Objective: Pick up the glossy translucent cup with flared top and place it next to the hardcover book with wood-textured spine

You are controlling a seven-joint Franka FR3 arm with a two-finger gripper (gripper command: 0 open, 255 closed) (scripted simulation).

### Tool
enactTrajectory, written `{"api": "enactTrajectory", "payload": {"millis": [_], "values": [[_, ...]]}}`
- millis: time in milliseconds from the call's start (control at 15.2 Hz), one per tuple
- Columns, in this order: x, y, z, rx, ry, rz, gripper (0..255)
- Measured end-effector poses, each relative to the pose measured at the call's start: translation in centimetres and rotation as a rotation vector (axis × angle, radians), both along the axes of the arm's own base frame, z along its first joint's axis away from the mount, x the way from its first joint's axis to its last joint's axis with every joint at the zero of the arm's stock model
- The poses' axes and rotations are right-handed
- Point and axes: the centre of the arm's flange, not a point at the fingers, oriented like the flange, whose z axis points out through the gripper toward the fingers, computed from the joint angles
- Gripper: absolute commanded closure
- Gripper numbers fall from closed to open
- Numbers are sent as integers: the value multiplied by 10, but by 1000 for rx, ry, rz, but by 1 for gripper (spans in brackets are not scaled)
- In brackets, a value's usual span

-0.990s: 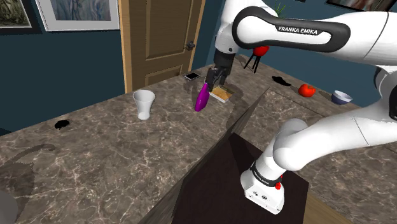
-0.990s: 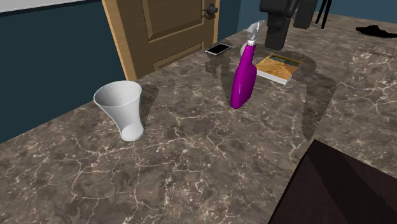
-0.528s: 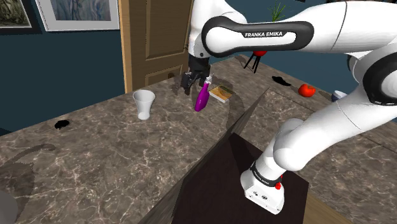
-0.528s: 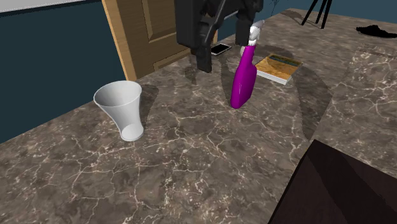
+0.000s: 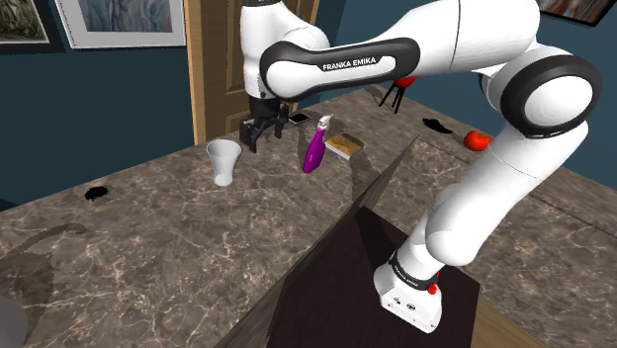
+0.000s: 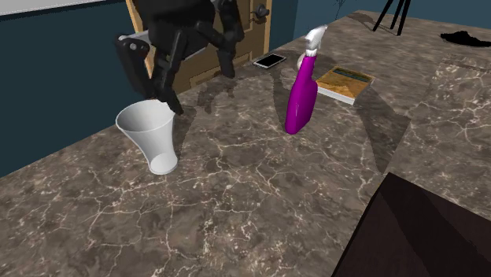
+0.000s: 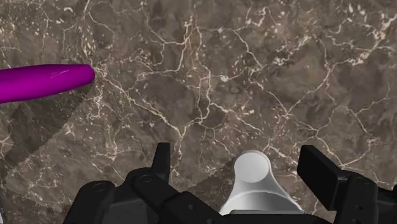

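Wrist view: claw [image 7: 236,159] spread above cup [image 7: 254,184]; shoulder view adds book [image 5: 344,145] beside bottle [image 5: 314,151].

My shoulder camera sits beside and a little behind the dark box stand [image 5: 326,297], looking down across the dark veined marble bench [image 5: 178,237] toward the wooden door [image 5: 247,59]. My second exterior camera stands much nearer, low over the same bench, facing that door. Both take in the white flared cup [image 5: 223,161] [image 6: 149,135], the purple spray bottle [image 5: 315,150] [image 6: 300,98] and the flat hardcover book [image 5: 344,145] [image 6: 344,84]. My wrist camera rides the black two-finger tool [image 7: 240,167], staring straight down at the bench from close above the cup.
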Motion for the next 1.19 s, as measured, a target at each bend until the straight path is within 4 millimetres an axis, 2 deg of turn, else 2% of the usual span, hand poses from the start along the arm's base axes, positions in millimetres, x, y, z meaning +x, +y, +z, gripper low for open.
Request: {"api": "enactTrajectory", "payload": {"millis": [792, 924, 1188], "values": [[116, 100, -71, -109, -24, -12, 0], [123, 105, -81, -117, -26, -13, 0], [127, 100, -100, -120, -26, -14, 0]]}}
